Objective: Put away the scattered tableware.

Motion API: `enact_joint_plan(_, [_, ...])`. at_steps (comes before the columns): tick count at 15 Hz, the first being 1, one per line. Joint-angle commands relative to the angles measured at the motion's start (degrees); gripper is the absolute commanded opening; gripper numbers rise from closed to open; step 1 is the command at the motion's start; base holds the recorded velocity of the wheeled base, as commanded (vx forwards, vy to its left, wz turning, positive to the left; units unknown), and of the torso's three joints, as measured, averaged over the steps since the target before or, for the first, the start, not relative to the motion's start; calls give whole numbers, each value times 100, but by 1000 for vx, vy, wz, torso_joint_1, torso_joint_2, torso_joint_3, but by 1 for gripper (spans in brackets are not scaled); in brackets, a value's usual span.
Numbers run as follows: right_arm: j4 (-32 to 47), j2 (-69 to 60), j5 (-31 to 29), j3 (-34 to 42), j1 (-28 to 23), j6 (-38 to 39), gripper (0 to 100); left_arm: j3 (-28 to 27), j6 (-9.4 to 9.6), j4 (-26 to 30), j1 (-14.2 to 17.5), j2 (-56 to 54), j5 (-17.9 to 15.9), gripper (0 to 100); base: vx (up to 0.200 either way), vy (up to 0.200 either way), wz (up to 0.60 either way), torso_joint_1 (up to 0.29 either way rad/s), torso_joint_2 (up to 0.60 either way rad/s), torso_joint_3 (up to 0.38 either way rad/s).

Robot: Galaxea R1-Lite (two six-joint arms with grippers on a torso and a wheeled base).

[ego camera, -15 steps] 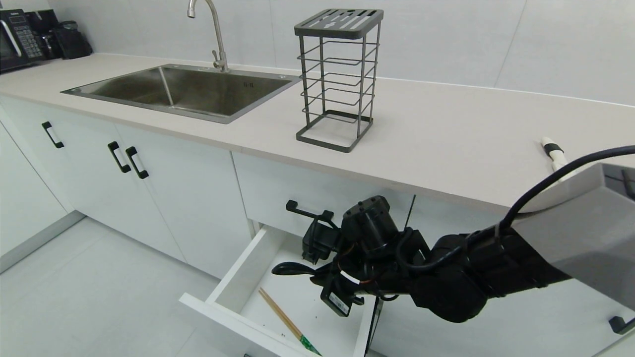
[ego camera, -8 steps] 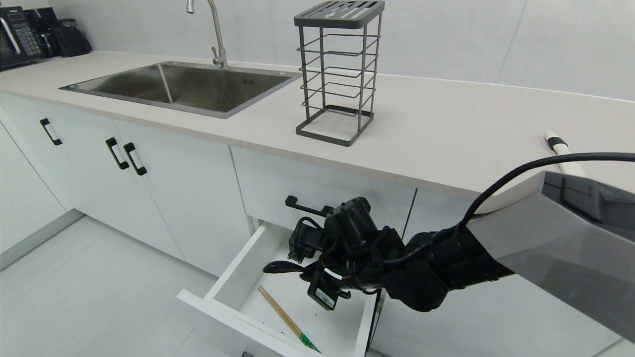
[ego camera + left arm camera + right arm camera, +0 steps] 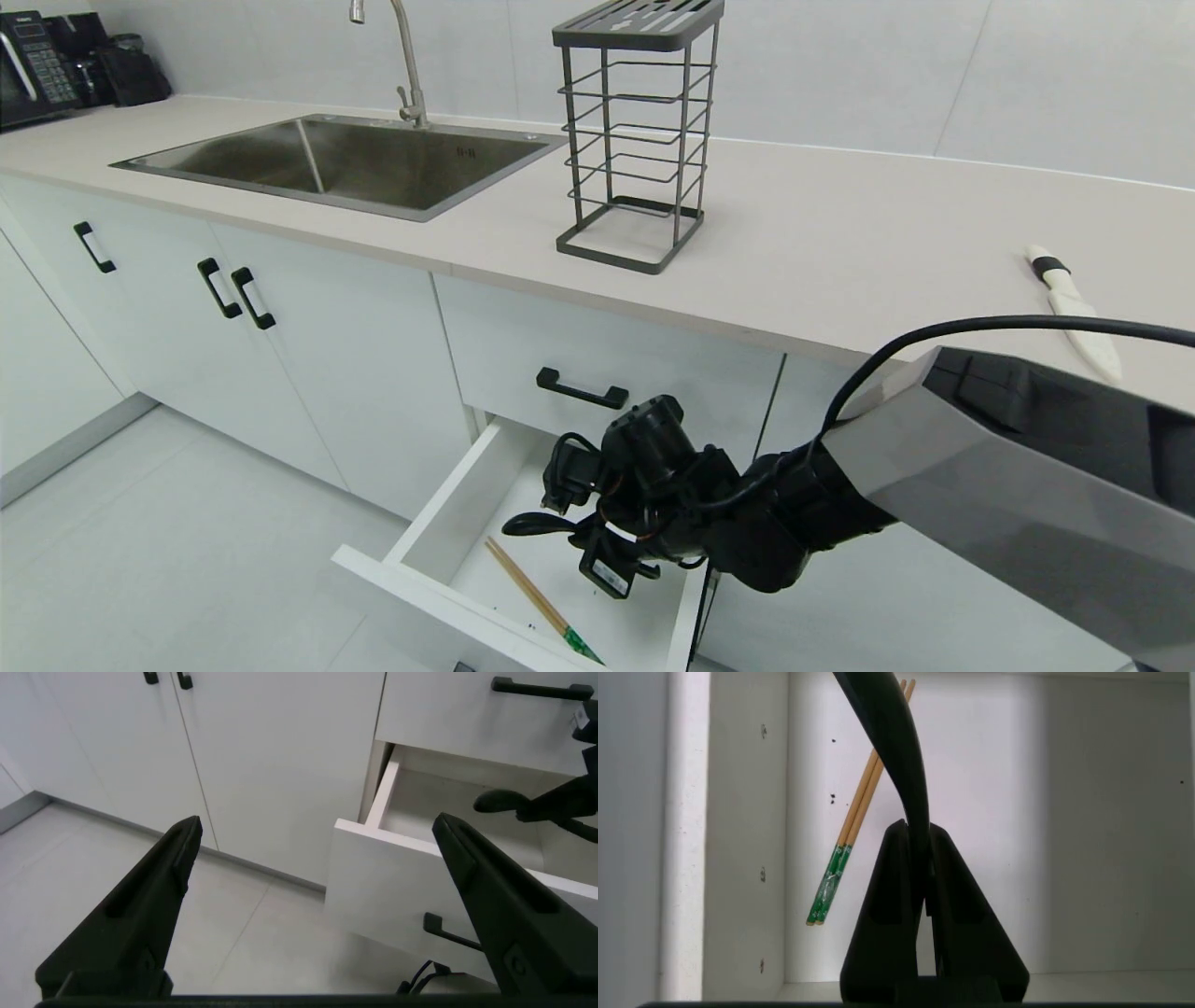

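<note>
Now the open drawer (image 3: 446, 511) stands pulled out below a shut one with a black handle (image 3: 581, 389). The right gripper (image 3: 583, 523) hangs inside it, between the side walls and behind the front panel, its pincer clamped on the handle of the black spoon (image 3: 532, 525). The spoon is held above the drawer floor. Its long axis runs across the drawer, roughly level, with the bowl pointing toward the drawer's left wall, near that wall but apart from it. A pair of chopsticks (image 3: 537, 602) lies slantwise on the floor beneath, green tips toward the front panel; in the right wrist view the spoon (image 3: 892, 737) crosses above their plain ends (image 3: 850, 831). White floor shows on both sides of the chopsticks. The left gripper (image 3: 318, 826) hangs outside the drawer's left front corner, pincer spread wide and holding nothing.
</note>
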Motion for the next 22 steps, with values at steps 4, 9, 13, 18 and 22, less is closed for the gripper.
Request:
enact_joint_plan(4, [-12, 236, 2, -91, -53, -1, 0, 1, 2, 0, 1, 7, 5, 100, 0, 0, 0, 0, 0, 0])
enact_joint_plan(9, [-21, 411, 2, -100, -115, -10, 0, 1, 2, 0, 1, 7, -4, 100, 0, 0, 0, 0, 0, 0])
enact_joint_plan(13, [-21, 535, 2, -100, -123, -18, 0, 1, 2, 0, 1, 7, -4, 100, 0, 0, 0, 0, 0, 0])
enact_joint_plan(18, [-12, 807, 2, -320, -123, -45, 0, 1, 2, 0, 1, 7, -4, 100, 0, 0, 0, 0, 0, 0])
enact_joint_plan(22, [-3, 921, 2, -399, -132, -106, 0, 1, 2, 0, 1, 7, -4, 100, 0, 0, 0, 0, 0, 0])
